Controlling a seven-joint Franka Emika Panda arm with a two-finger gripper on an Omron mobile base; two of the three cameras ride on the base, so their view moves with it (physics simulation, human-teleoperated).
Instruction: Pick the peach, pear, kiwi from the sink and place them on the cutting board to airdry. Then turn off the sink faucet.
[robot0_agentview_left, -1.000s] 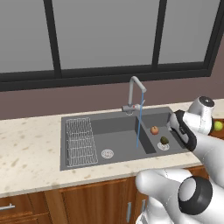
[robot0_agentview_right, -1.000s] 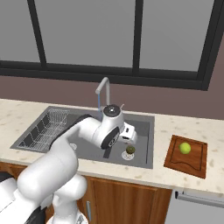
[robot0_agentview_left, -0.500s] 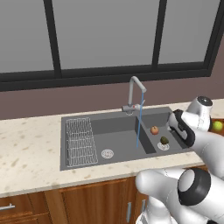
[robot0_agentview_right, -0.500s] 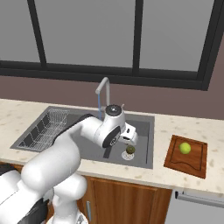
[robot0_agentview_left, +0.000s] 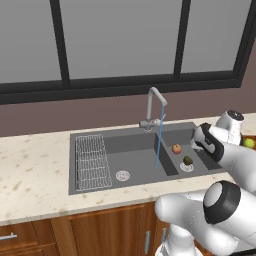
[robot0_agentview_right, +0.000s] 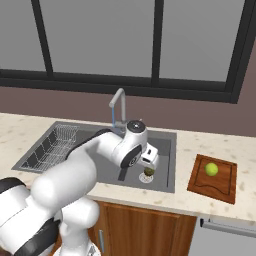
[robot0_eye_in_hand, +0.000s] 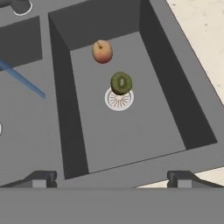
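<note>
**Open gripper hanging over the right basin; pear on the board, peach and kiwi in the sink**

The gripper (robot0_eye_in_hand: 112, 178) is sitting above the right basin of the sink (robot0_agentview_left: 90, 187), looking down into it. Its jaws are standing wide apart and nothing is between them.

The kiwi (robot0_eye_in_hand: 121, 83) is lying on the basin floor, overlapping the rim of the round silver drain (robot0_eye_in_hand: 119, 99). The peach (robot0_eye_in_hand: 102, 51) is lying just beyond it, nearer the back wall, apart from the kiwi. In the left base view the peach (robot0_agentview_left: 176, 148) and kiwi (robot0_agentview_left: 187, 160) are sitting in the same basin, with the arm's wrist just to their right. In the right base view the kiwi (robot0_agentview_right: 148, 172) is showing just below the hand; the peach is hidden there.

The pear (robot0_agentview_right: 211, 169) is resting on the cutting board (robot0_agentview_right: 200, 184), which is lying on the counter (robot0_agentview_right: 200, 145) to the right of the sink, well apart from the gripper.

The faucet (robot0_agentview_left: 152, 107) is running: a thin blue stream (robot0_agentview_left: 159, 145) is falling into the left basin, near the divider. The wire rack (robot0_agentview_left: 91, 160) is sitting at the far left of that basin, with a second drain (robot0_agentview_left: 122, 175) beside it.
</note>
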